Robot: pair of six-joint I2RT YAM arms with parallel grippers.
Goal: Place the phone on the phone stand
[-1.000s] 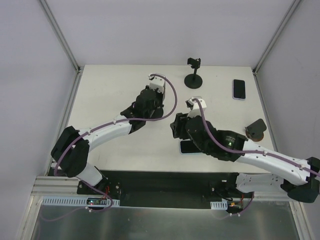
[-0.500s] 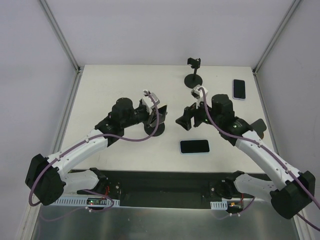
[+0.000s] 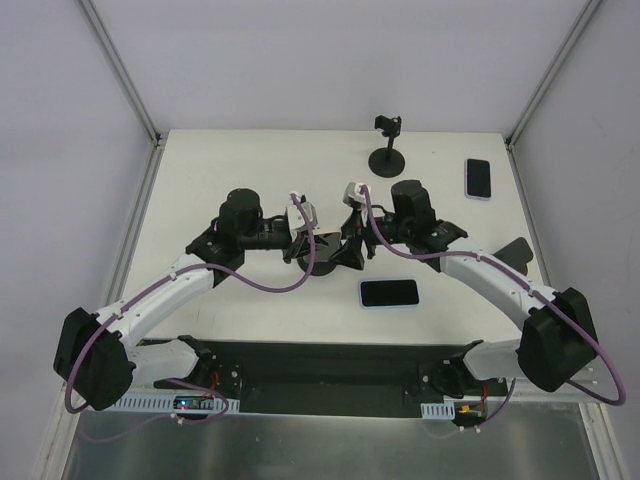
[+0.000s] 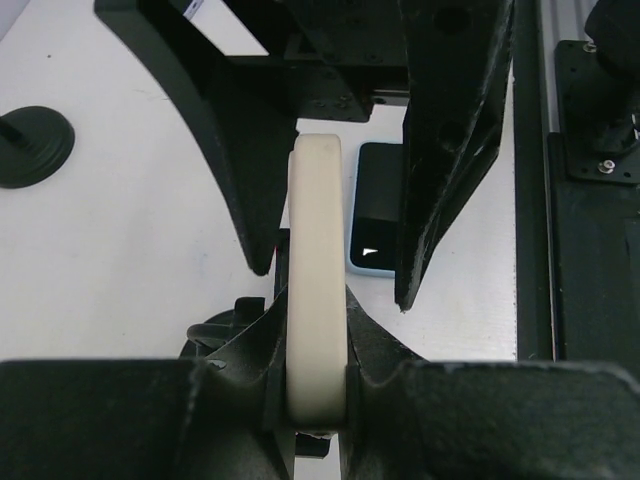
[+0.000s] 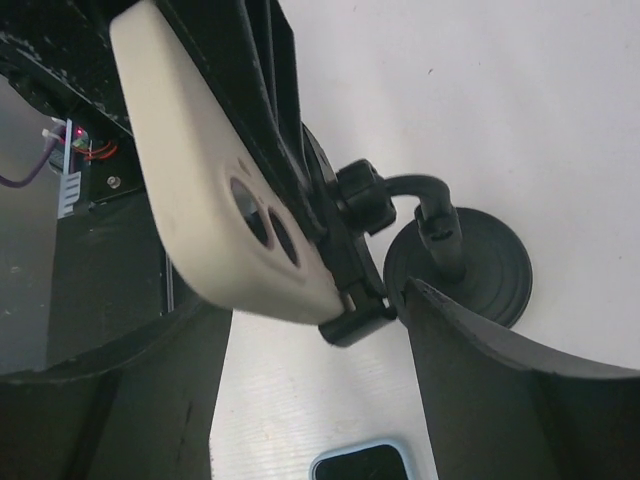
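The left fingers (image 4: 370, 350) are clamping the phone (image 4: 318, 280), a cream-cased one, by its two flat faces. In the left wrist view it is showing edge-on, running up the middle of the frame. The right fingers (image 5: 500, 400) are standing apart. They are straddling the phone from the far end, one on each side of it, with a narrow gap showing on both sides in the left wrist view.

In the right wrist view the phone is filling the upper left, its back and two lenses facing the camera. The stand (image 5: 480, 270) is sitting on the bench (image 3: 240, 170) just right of centre. Its bent neck is rising to a knob (image 5: 365, 190) and a clamp (image 5: 350, 305), which is hooking over the phone's lower edge.

From above, all of this is happening at the middle of the frame, where the two wrists are meeting. A second phone (image 3: 390, 293), screen dark, is lying flat on the bench just below and to the right of them.
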